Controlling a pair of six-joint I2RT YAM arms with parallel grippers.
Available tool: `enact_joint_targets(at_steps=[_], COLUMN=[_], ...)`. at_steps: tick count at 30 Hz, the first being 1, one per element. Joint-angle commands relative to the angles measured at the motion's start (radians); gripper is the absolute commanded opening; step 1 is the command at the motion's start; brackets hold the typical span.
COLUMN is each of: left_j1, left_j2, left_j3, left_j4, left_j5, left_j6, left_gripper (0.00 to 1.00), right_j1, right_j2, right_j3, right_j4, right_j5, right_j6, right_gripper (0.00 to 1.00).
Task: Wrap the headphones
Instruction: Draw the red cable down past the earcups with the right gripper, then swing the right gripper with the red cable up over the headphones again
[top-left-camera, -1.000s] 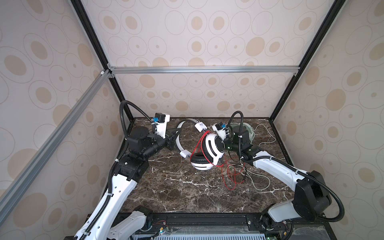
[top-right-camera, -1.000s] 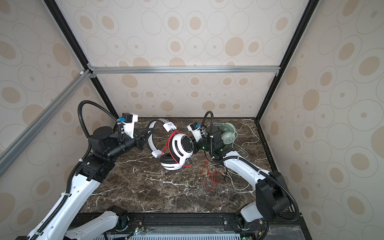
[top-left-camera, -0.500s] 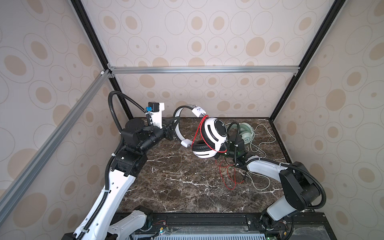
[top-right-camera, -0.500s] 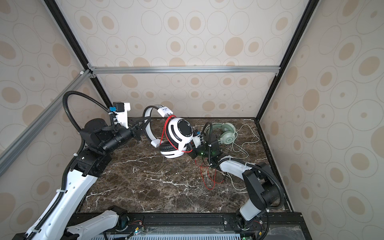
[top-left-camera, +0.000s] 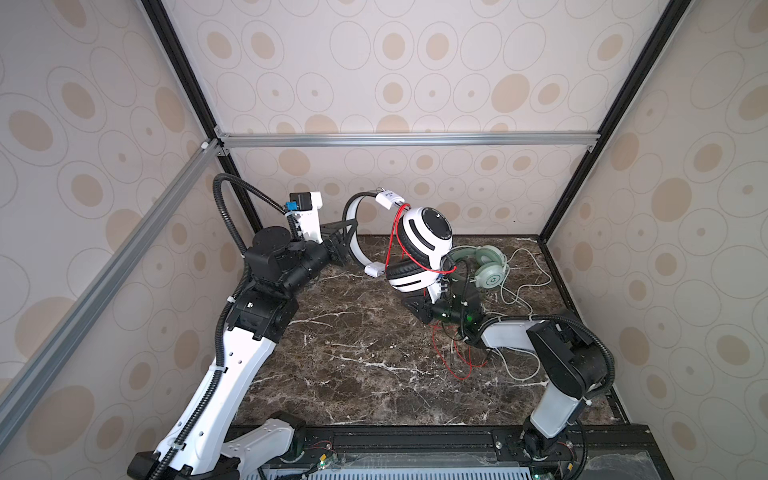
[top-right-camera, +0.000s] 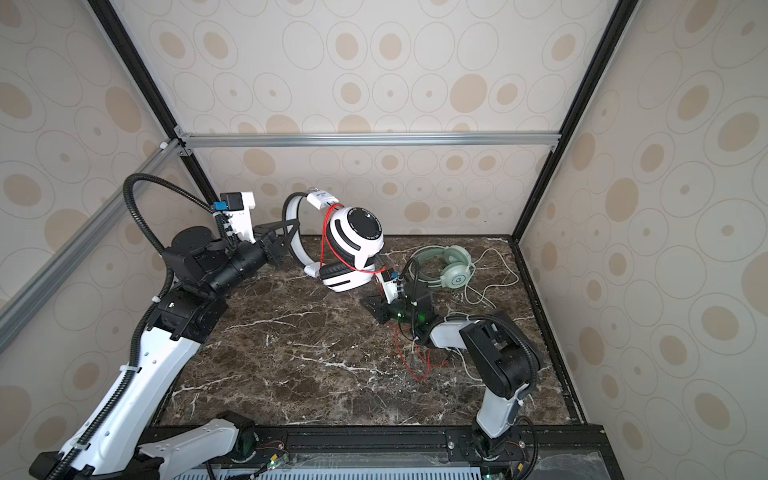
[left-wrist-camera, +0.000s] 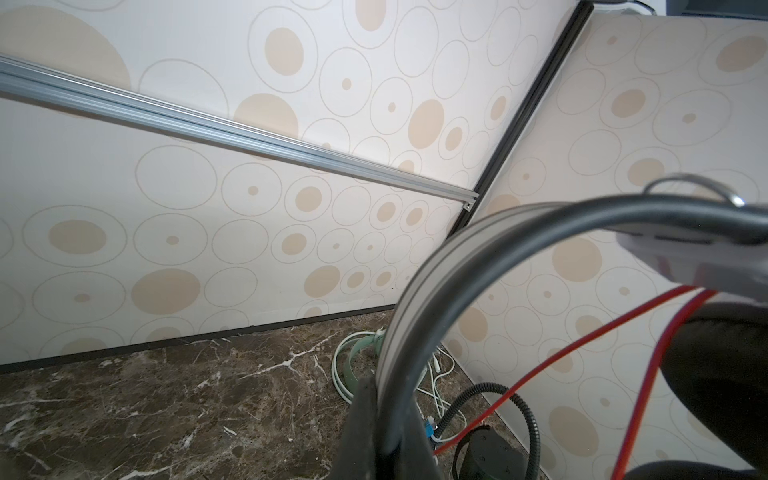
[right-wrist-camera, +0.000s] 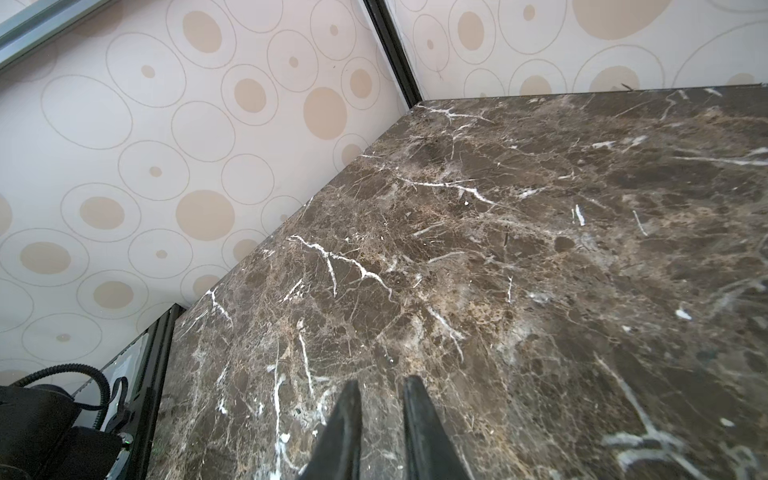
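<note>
Starting at the front rail (top-left-camera: 415, 436): two arms rise from it, one on each side. The table (top-left-camera: 353, 374) is dark marble, bare across its near half.

Mid-table, right side: loose loops of red cord (top-left-camera: 455, 359) lie on the marble, mixed with a stretch of pale cord (top-left-camera: 504, 293). The right forearm lies low across both.

Just beyond, the right gripper (right-wrist-camera: 380, 384) sits low over the marble, pointing toward the left wall. Jaws are slightly apart with nothing between them. In the top left view the white headset (top-left-camera: 424, 239) hangs in front of its wrist and hides part of it.

The white headset is off the table, raised at centre-back. The left gripper (top-left-camera: 345, 243) is clamped on its headband. Red cord crosses the cups in a couple of strands, then drops past the right wrist to the loops.

Far right corner: the green headset (top-left-camera: 486, 266) lies on the marble, nothing gripping it, pale cord sprawled around it. The right arm's black cable (top-left-camera: 465, 286) arcs in front of it.

Behind: one aluminium bar (top-left-camera: 407, 139) across the patterned back wall.

Count: two headsets, two cords, two arms, two grippers (one clamped, one empty).
</note>
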Motion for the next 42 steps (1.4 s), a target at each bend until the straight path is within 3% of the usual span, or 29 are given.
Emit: enact_joint_targets(at_steps=[1, 9, 18, 23, 32, 42], left_j1=[0.030, 0.066, 0.077, 0.077, 0.077, 0.065], left_j2=[-0.007, 0.031, 0.090, 0.124, 0.140, 0.151], left_j3=[0.070, 0.069, 0.039, 0.024, -0.066, -0.203], left_j4=[0.099, 0.124, 0.170, 0.177, 0.163, 0.158], left_j5=[-0.067, -0.177, -0.318, -0.377, -0.542, -0.721], left_j6=[-0.105, -0.146, -0.127, -0.093, 0.073, 0.308], left_gripper=[0.00, 0.00, 0.00, 0.00, 0.00, 0.00], right_j1=[0.032, 0.159, 0.360, 0.448, 0.560, 0.599], right_j2=[0.021, -0.006, -0.132, -0.150, -0.183, -0.238], right_j3=[-0.007, -0.014, 0.058, 0.164, 0.362, 0.612], right_j4=[0.055, -0.051, -0.438, -0.669, -0.997, -1.321], right_j5=[0.048, 0.218, 0.544, 0.664, 0.783, 0.876], right_j6=[0.020, -0.064, -0.229, -0.282, -0.348, -0.417], right_gripper=[0.19, 0.00, 0.00, 0.00, 0.00, 0.00])
